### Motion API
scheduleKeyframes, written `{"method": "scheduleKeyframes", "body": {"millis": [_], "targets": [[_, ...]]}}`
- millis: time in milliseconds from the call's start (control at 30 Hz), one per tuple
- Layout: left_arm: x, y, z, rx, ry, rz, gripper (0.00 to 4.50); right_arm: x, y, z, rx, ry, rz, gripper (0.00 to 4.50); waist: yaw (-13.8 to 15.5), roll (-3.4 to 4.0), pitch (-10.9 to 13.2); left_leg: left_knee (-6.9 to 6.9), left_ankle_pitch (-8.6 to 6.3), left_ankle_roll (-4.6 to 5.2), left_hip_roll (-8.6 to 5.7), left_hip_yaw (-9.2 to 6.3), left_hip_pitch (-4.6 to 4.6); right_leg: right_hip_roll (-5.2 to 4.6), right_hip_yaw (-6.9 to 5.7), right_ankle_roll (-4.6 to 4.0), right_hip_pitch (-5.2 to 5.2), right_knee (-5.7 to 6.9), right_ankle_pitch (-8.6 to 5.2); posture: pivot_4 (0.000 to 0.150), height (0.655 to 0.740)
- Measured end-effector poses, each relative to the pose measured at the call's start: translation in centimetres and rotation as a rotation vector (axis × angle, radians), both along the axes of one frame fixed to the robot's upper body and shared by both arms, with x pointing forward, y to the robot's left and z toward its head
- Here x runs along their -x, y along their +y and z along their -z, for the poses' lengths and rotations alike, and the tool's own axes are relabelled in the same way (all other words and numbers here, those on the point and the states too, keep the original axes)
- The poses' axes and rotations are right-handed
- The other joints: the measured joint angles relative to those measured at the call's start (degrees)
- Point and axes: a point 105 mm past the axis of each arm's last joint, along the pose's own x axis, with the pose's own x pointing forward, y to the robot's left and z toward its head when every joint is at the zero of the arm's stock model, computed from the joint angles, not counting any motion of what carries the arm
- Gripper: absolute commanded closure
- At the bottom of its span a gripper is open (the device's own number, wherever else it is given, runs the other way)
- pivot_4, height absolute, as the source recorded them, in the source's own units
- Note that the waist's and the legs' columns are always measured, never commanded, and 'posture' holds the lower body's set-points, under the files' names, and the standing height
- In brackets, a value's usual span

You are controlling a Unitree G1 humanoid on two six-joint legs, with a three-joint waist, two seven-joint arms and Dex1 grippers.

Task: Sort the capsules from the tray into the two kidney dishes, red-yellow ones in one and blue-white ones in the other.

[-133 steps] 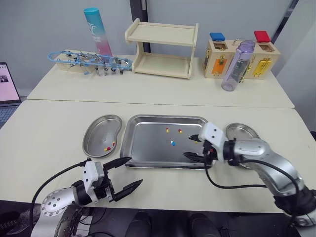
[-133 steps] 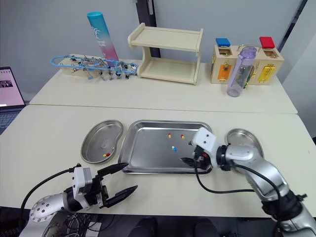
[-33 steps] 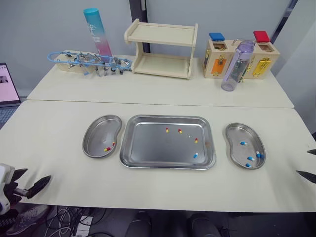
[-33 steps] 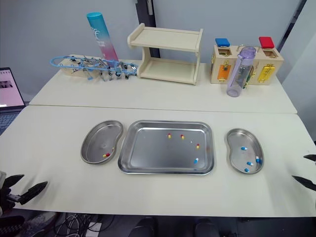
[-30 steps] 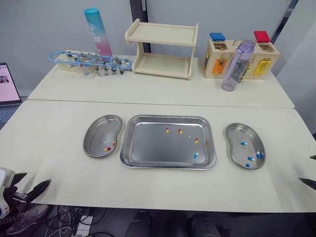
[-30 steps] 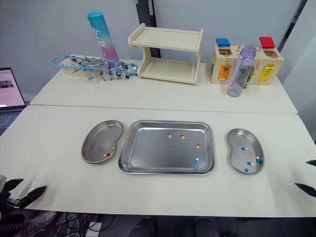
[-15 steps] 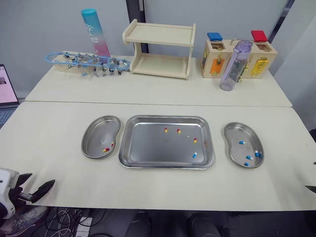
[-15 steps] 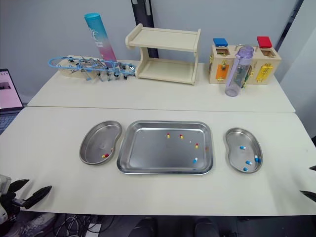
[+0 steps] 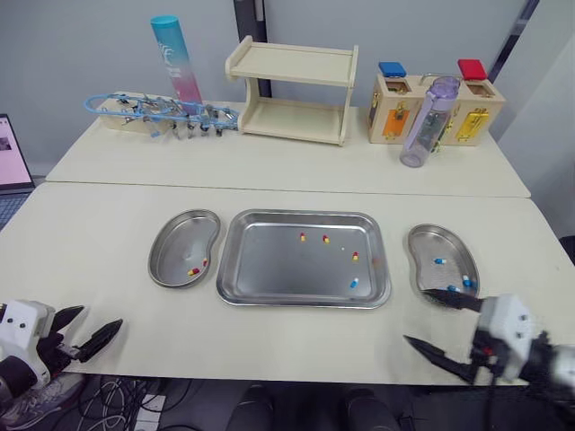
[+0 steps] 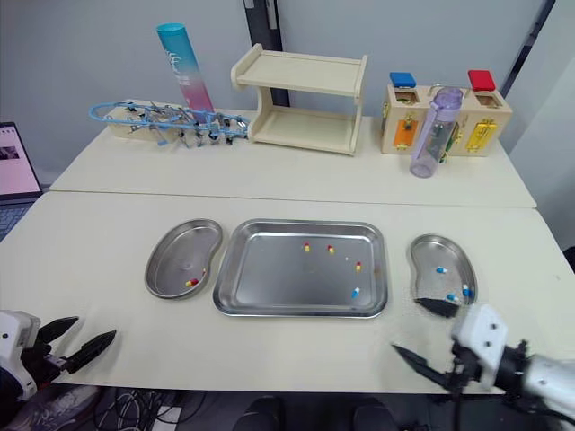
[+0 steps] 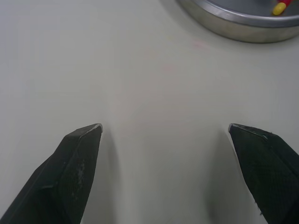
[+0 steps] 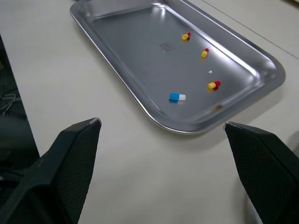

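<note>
Tray: holds three red-yellow capsules, one blue-white capsule. Left gripper: jaws apart, empty, well off tray's left-front corner. Right gripper: jaws apart, empty, near tray's right-front corner.

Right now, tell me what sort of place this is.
Probably a robot training lab, not a clinic. Plain tables carry staged props: a steel tray of capsules between two kidney dishes, a wooden latch box, a small wooden shelf and a laptop at the edge.
</note>
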Motion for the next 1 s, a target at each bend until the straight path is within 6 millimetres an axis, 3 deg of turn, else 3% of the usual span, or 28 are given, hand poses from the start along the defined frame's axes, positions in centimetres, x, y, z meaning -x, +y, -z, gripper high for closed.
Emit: {"method": "scheduleKeyframes", "body": {"millis": [100, 233, 400, 567, 667, 700, 1000], "targets": [[-0.5, -2.1, -1.2, -0.014, -0.034, 0.121, 0.0, -1.1, 1.6, 0.4, -0.034, -0.048, 0.019, 0.03, 0.1, 0.01, 0.0, 0.0, 0.01, -0.01, -0.02, 0.03, 0.01, -0.02, 0.03, 0.0, 0.0, 0.0, 0.0, 0.15, 0.74], [-2.2, -6.0, -2.9, -0.007, -0.1, 0.3, 0.0, -2.1, 1.7, 0.5, -0.032, -0.074, 0.052, 0.03, 0.5, -0.05, 0.0, 0.0, 0.0, -0.01, -0.04, -0.06, -0.01, -0.02, -0.04, 0.0, 0.01, -0.02, 0.0, 0.15, 0.74], [-5.5, -11.6, -5.6, -0.031, -0.157, 0.522, 0.0, -1.8, 2.4, 1.1, -0.046, -0.054, 0.044, 0.03, 0.3, 0.0, 0.0, -0.01, 0.01, 0.0, -0.05, -0.1, 0.0, 0.01, -0.07, 0.0, 0.04, 0.05, 0.0, 0.15, 0.74], [-8.4, -17.5, -6.4, 0.0, -0.154, 0.719, 0.0, -2.0, 3.5, 1.5, -0.071, -0.045, 0.04, 0.03, 0.0, 0.09, 0.0, 0.03, 0.01, 0.01, -0.05, -0.09, 0.02, 0.04, -0.07, 0.01, 0.03, 0.11, 0.01, 0.15, 0.74], [-10.7, -20.8, -7.0, 0.024, -0.179, 0.819, 0.56, -2.1, 3.8, 1.8, -0.078, -0.04, 0.052, 0.0, 0.1, 0.13, 0.0, 0.07, 0.02, 0.01, -0.09, -0.12, 0.02, 0.04, -0.1, 0.01, 0.06, 0.13, 0.01, 0.15, 0.74], [-11.9, -21.8, -7.1, 0.029, -0.183, 0.836, 0.89, -2.1, 4.1, 1.8, -0.083, -0.037, 0.049, 0.0, 0.2, 0.12, 0.0, 0.1, 0.02, 0.01, -0.1, -0.16, -0.01, 0.04, -0.14, 0.01, 0.05, 0.14, 0.01, 0.15, 0.74], [-17.0, -26.7, -4.8, -0.03, -0.11, 0.971, 0.89, -2.0, 5.1, 2.0, -0.082, -0.023, 0.056, 0.0, -0.3, 0.09, 0.0, 0.18, 0.02, 0.02, -0.14, -0.16, -0.09, 0.03, -0.13, 0.02, 0.0, 0.12, 0.01, 0.15, 0.74]]}}
